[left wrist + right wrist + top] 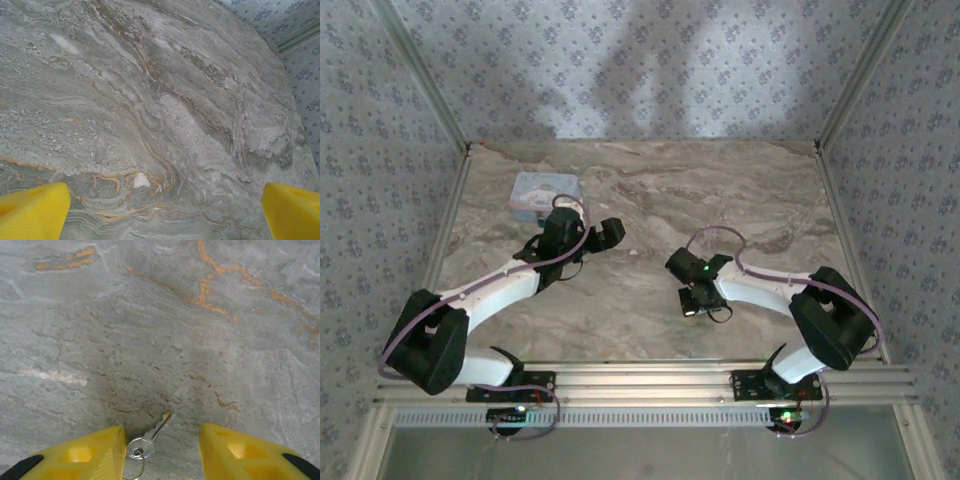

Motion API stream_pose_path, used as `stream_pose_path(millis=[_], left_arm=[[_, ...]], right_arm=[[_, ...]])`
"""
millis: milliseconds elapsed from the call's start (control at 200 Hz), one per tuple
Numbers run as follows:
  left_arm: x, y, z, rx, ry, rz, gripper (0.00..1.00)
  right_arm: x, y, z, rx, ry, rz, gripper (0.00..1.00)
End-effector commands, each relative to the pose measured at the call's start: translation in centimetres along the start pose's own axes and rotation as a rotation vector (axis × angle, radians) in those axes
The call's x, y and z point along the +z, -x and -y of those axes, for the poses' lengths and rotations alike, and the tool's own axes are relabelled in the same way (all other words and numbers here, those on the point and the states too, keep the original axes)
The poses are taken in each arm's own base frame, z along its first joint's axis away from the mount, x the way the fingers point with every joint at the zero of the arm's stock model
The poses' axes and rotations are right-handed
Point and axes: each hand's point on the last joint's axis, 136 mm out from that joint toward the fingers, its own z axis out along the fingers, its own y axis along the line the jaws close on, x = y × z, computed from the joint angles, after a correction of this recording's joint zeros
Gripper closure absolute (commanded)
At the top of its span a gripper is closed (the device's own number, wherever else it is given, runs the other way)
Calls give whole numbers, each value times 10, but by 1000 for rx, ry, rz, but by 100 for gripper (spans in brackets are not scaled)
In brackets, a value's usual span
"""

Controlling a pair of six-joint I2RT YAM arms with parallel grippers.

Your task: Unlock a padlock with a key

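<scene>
A pale blue box (545,195) sits far left on the desk (720,190), the left claw (610,232) released near it. The right claw (162,432) is partly open, the key (150,436) lying flat on the desk between its yellow fingers (85,455).

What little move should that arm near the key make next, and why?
Probably lower the right gripper and close it on the key: the key lies flat on the table between its open fingers, not yet gripped.
</scene>
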Motion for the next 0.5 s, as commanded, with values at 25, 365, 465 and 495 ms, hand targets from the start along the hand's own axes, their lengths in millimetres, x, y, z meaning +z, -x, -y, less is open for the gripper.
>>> stream_pose_path(millis=[25, 365, 465, 495], left_arm=[[-2, 6, 7, 1, -16, 24, 2], [-2, 7, 8, 0, -17, 27, 2], [-2, 8, 8, 0, -19, 27, 2], [-2, 8, 8, -1, -19, 28, 2]], right_arm=[[0, -14, 4, 17, -15, -40, 55], [4, -26, 1, 13, 8, -63, 63], [5, -27, 0, 42, 14, -68, 68], [6, -28, 0, 44, 15, -72, 69]])
